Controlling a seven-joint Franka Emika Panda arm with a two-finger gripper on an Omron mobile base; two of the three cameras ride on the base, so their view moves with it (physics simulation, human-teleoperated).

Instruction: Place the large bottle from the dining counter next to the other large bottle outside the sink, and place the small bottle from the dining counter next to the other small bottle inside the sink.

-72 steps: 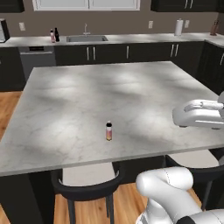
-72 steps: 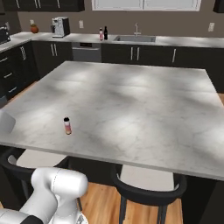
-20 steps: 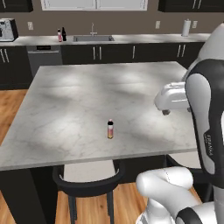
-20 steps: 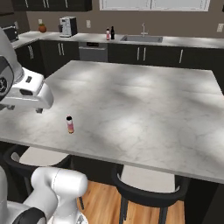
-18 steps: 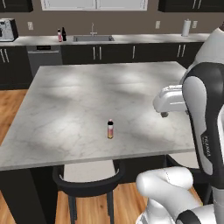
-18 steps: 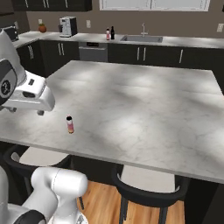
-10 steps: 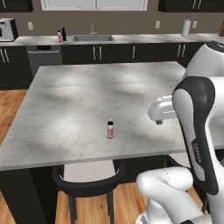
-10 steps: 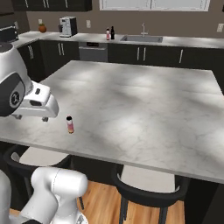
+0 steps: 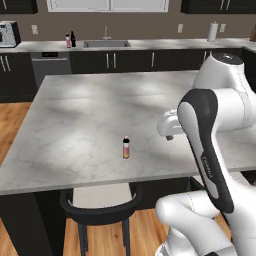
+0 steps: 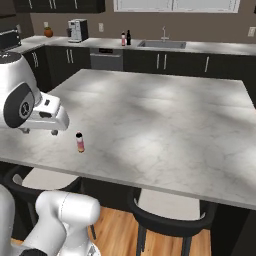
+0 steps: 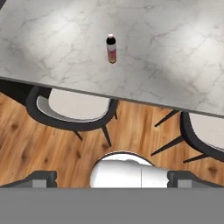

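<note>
The small bottle (image 9: 126, 148) (image 10: 79, 142) (image 11: 111, 48), orange-pink with a dark cap, stands upright near the front edge of the marble dining counter (image 9: 90, 115) (image 10: 165, 115). My gripper (image 9: 169, 134) (image 10: 40, 130) (image 11: 113, 179) hangs above the counter's front part, a short way to the right of the bottle in the left base view. It is open and empty, with its tips far apart. On the far wall worktop, left of the sink (image 9: 106, 44) (image 10: 162, 44), the pink-yellow large bottle (image 9: 68, 40) (image 10: 123, 39) stands right beside the all-black large bottle (image 9: 73, 38) (image 10: 128, 37).
Dark stools (image 9: 102, 207) (image 10: 172, 215) (image 11: 72, 109) are tucked under the counter's front edge over wood floor. A coffee machine (image 9: 7, 34) (image 10: 76, 30) and a paper towel roll (image 9: 213, 31) stand on the wall worktop. My own arm (image 9: 210, 145) rises at the right.
Over the last second the hand has swung down and left over the counter, closer to the small bottle. The bottle and the base views have stayed put.
</note>
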